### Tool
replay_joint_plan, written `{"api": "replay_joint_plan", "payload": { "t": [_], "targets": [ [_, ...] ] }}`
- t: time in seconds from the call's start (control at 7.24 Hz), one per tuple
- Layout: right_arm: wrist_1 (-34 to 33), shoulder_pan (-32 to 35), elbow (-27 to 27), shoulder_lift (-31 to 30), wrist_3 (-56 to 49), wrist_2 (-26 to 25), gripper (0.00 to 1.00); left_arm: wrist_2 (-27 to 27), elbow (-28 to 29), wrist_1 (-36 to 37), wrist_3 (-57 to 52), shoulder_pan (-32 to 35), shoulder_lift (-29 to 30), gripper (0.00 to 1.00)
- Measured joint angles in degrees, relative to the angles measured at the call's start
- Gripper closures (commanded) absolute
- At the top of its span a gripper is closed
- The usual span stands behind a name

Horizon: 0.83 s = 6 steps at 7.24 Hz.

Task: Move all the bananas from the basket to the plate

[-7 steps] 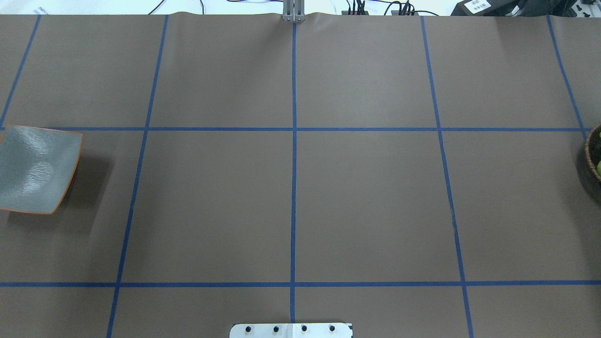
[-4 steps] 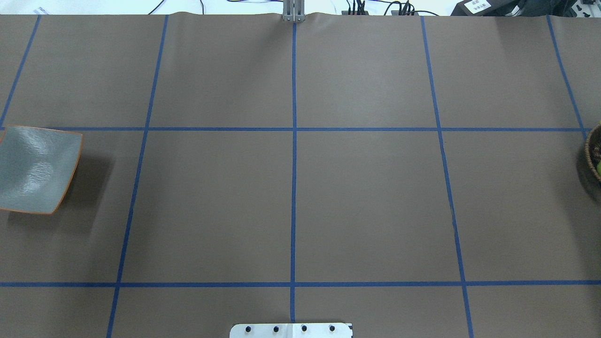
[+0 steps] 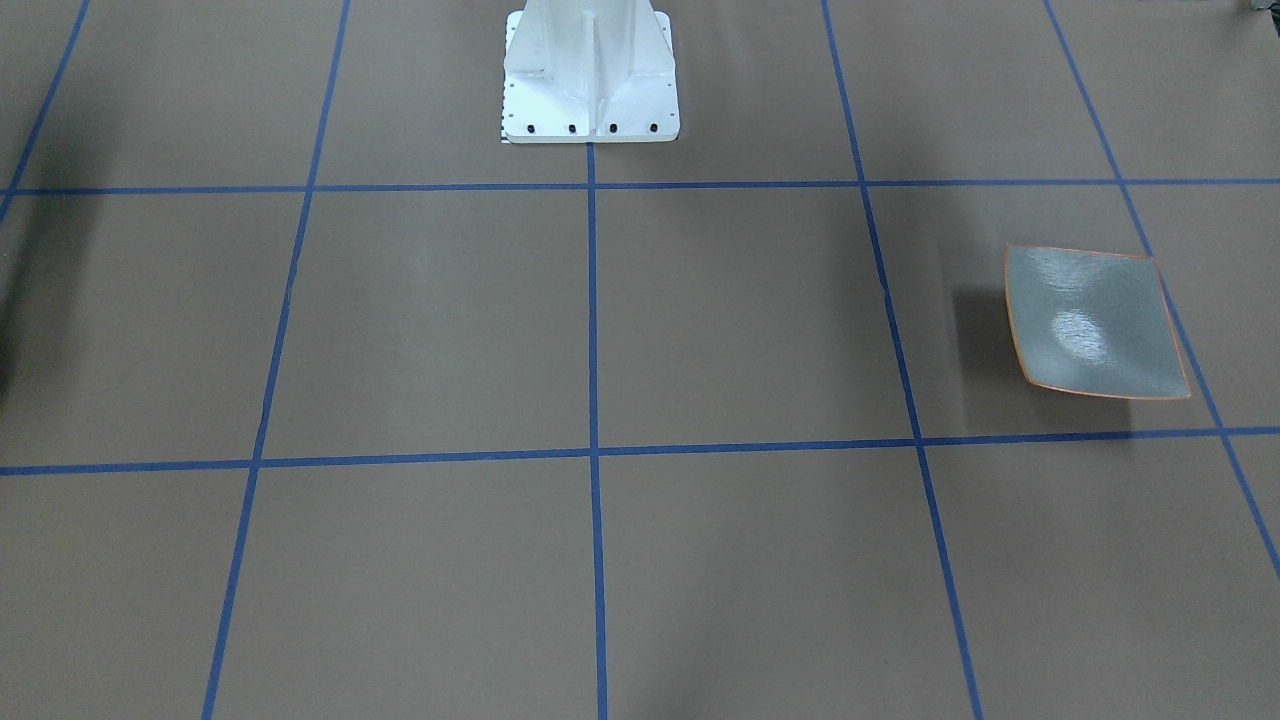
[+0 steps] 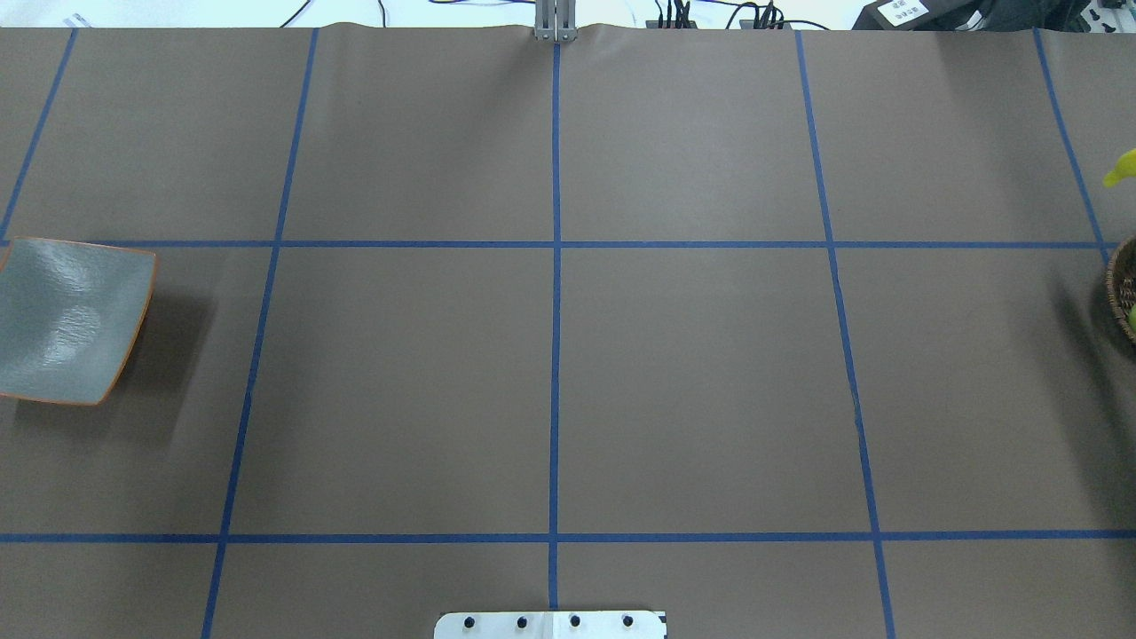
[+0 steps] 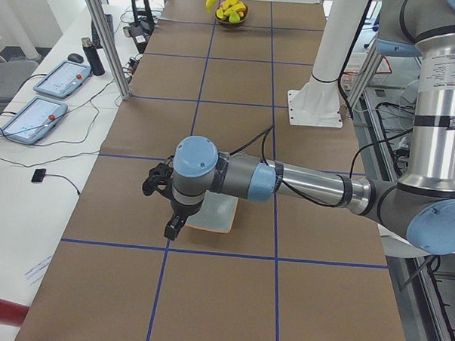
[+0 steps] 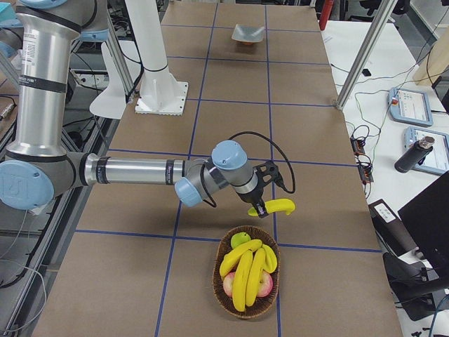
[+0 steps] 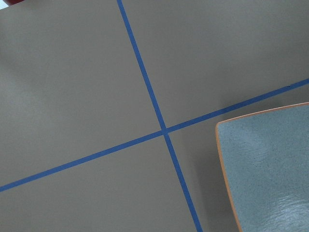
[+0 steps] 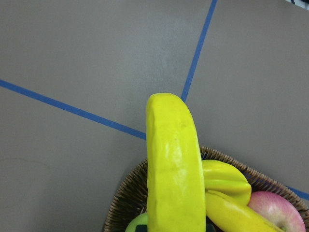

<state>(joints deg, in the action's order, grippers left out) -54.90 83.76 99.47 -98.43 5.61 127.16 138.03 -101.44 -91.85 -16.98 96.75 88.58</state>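
Looking first at the right tool [image 6: 261, 208]: hanging just beside the basket [image 6: 266, 303], on the basket's side toward the robot's pedestal [image 3: 590, 75], and touching one banana [image 6: 279, 206] lying crosswise at the fingertips. Showing only in a side view, closed on that banana, and so kept partly open. Filling the middle of the right wrist view with that same banana [image 8: 174, 169], raised above the basket's wicker rim [image 8: 128, 193]. Poking just its yellow tip [image 4: 1123, 167] into the overhead view, a little beyond the basket's edge [image 4: 1116, 293].

Counting bananas: five in all, one at the right tool and four bananas [image 6: 244, 274] lying side by side inside the basket. Counting the other fruit inside the basket: two reddish apples [image 6: 265, 286] lying under the bananas, and one green fruit [image 6: 240, 241] at the rim nearest the right tool.

Placing the plate [image 3: 1095, 320], one only, flat on the bench [image 4: 692, 373] at the end opposite the basket.

Finding the left tool [image 5: 173, 228] at that same far end, well apart from the basket, pointing down toward the bench. Again showing only in a side view, spread wide open. Catching one plate corner [image 7: 270, 169] and a crossing of blue tape lines [image 7: 165, 131] in the left wrist view.

Counting tools: two. Counting baskets: one.
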Motion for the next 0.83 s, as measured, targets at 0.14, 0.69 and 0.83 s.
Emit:
{"api": "replay_joint_plan", "payload": {
  "t": [0.14,0.69,0.83],
  "targets": [
    [-0.02,-0.05,0.18,2.69,1.49,1.70,1.00,3.97,0.13,-2.19,-0.02,-0.01,0.28,0.00],
    [0.40,-3.09,1.79,14.22,9.59,8.81,1.00,9.13,-0.16,-16.21,11.77,-1.12,3.51,0.00],
    [0.36,-5.51,2.78,16.71,14.23,8.79,1.00,9.22,-0.39,-19.63,20.55,-2.50,5.07,0.00]
  ]
}}
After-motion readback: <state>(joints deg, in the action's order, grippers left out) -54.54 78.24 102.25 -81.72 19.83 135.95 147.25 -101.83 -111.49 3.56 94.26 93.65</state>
